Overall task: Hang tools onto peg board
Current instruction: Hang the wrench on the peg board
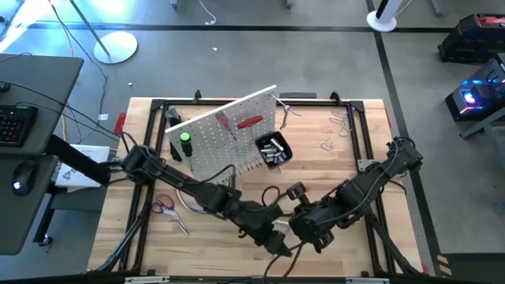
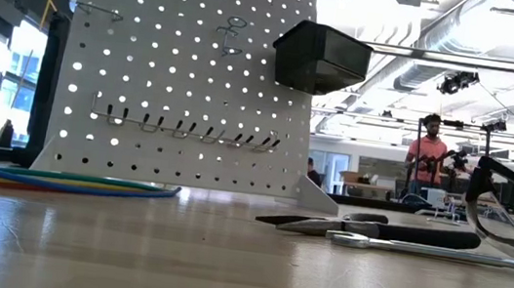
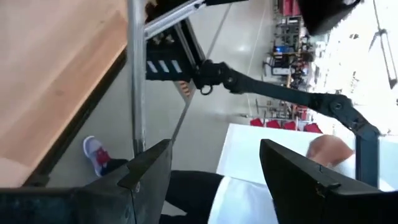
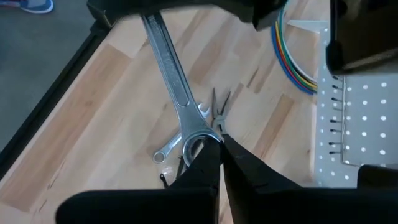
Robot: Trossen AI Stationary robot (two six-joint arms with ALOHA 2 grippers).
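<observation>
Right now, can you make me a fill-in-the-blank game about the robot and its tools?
1. The right gripper is shut on a silver ____.
2. The small bin fixed to the peg board is coloured ____.
3. The scissors on the table have ____ handles.
4. The left gripper has its fingers ____ and holds nothing.

Missing words: wrench; black; red; open

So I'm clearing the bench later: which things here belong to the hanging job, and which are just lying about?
Part of the job:
- peg board, with its black bin
- wrench in the shut right gripper
- pliers
- red-handled scissors
- red screwdriver, already on the board

Lying about:
- coloured cables
- keyboard on the side desk
</observation>
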